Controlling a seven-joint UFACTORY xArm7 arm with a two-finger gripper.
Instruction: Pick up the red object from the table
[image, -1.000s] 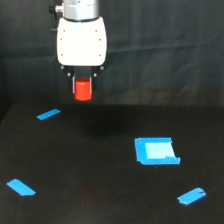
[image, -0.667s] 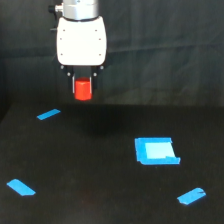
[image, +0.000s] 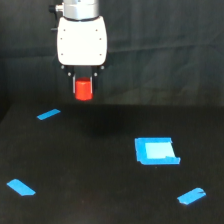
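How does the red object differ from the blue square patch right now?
The red object is a short, upright, bright red-orange cylinder; the blue square patch is flat, with a paler centre. The red object hangs above the table, held between the jaws of the gripper; the patch lies on the table, toward the exterior view's right. Both stand out brightly against the black.

Nothing readable anywhere here, no labels, brands or numbers on anything, just plain surfaces as far as I can see.
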